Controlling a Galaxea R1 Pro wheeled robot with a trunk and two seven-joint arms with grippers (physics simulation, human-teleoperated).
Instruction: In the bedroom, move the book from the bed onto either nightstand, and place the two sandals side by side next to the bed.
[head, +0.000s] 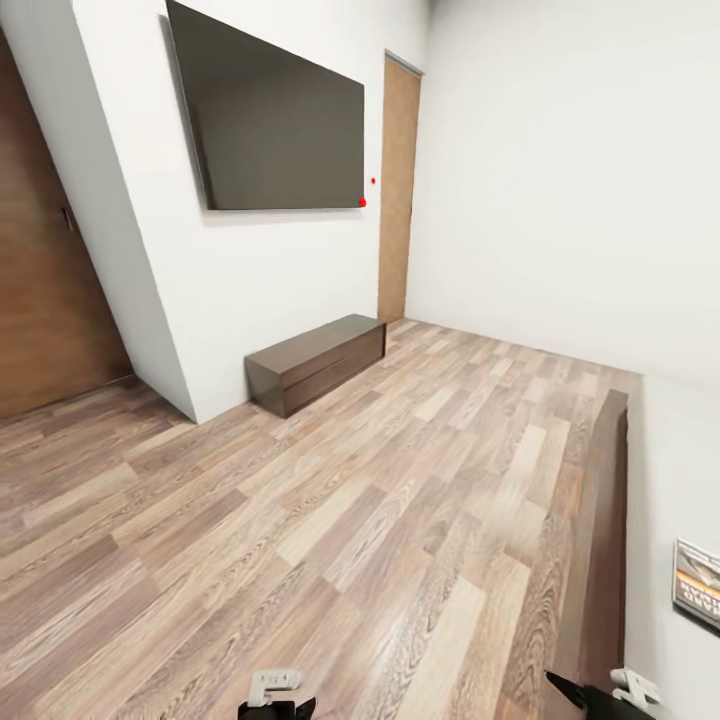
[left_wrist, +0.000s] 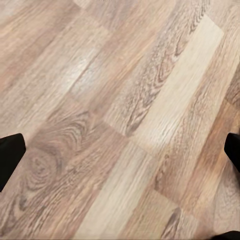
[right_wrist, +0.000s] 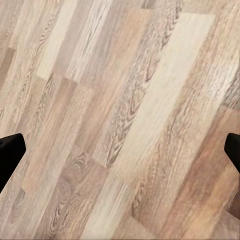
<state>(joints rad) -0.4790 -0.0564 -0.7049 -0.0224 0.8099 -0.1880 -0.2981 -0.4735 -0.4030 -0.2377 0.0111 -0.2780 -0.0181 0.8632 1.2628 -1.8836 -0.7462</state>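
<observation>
The bedroom's wood-plank floor (head: 330, 530) spreads across most of the head view, between white walls. At the right edge lies the bed (head: 680, 470), its dark frame (head: 595, 560) along the floor and its pale mattress above. A large dark screen (head: 275, 110) hangs over a long dark bench cabinet (head: 315, 362), beside a wooden door (head: 398, 190). The book (head: 698, 584) lies on the mattress at the far right. The left gripper (left_wrist: 120, 155) and right gripper (right_wrist: 120, 155) hang over bare floor, fingers (left_wrist: 10, 155) spread wide, holding nothing.
</observation>
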